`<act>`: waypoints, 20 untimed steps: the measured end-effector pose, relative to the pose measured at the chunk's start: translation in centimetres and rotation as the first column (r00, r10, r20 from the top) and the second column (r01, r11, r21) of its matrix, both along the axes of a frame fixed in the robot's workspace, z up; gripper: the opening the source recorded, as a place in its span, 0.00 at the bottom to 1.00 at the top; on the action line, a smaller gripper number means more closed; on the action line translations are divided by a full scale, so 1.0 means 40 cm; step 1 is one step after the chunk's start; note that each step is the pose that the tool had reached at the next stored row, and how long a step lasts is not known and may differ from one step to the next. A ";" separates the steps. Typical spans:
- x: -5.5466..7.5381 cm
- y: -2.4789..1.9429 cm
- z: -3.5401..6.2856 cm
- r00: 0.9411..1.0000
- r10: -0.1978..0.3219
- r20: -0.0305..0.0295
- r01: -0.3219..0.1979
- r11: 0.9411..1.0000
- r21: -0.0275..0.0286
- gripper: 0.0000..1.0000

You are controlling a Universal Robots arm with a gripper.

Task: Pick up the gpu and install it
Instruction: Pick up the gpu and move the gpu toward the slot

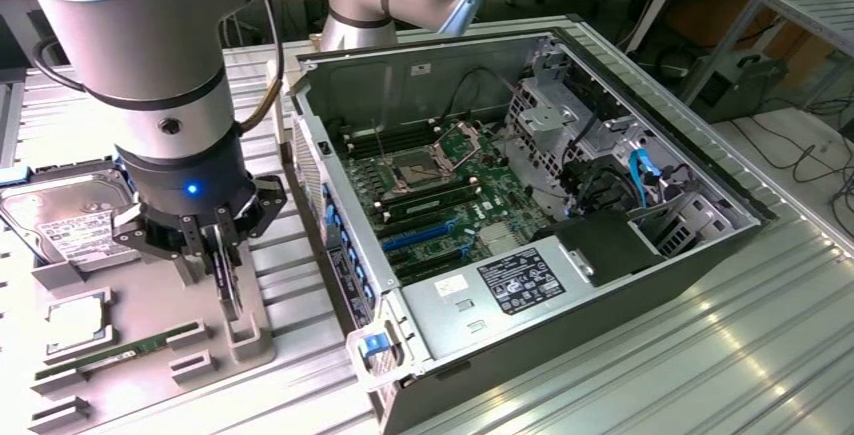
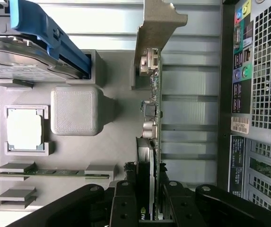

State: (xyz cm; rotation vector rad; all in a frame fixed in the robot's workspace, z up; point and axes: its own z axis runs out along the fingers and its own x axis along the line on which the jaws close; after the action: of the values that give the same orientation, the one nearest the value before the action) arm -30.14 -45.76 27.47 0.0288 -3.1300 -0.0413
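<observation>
Gripper (image 2: 148, 201) first, since it sits closest to my wrist camera: its black fingers (image 2: 123, 203) stand one on each side of the gpu (image 2: 154, 101), pressed in against it, so I read this as a pinch on the card. I see the card edge-on, with its green board running away from the fingers and its silver bracket (image 2: 160, 23) at the far end. From the exterior view the card stands upright under the gripper, down among the posts of the grey fixture tray (image 1: 147, 300); I cannot tell whether it has lifted clear of its slot.

Further out on that tray lie a narrow green RAM stick (image 1: 127, 353) in its own holders, a square processor chip (image 1: 76, 317) in a recess, and beyond them a silver hard drive (image 1: 67, 225) with a white label.

Just beside the tray, toward the exterior view's right, the computer case (image 1: 667, 285) lies open on the ribbed metal table (image 1: 761, 355). Inside it I can make out the green motherboard (image 1: 461, 190) with blue slots (image 1: 414, 240), and a labelled power supply (image 1: 521, 280) near the case's front edge.

The grey arm (image 1: 147, 45) comes down over the tray from above
</observation>
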 end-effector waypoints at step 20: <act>0.000 0.000 0.038 1.000 0.000 0.000 0.000 1.000 0.000 0.27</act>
State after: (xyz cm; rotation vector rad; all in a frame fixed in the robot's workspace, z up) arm -30.14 -45.76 28.98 0.0287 -3.1301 -0.0419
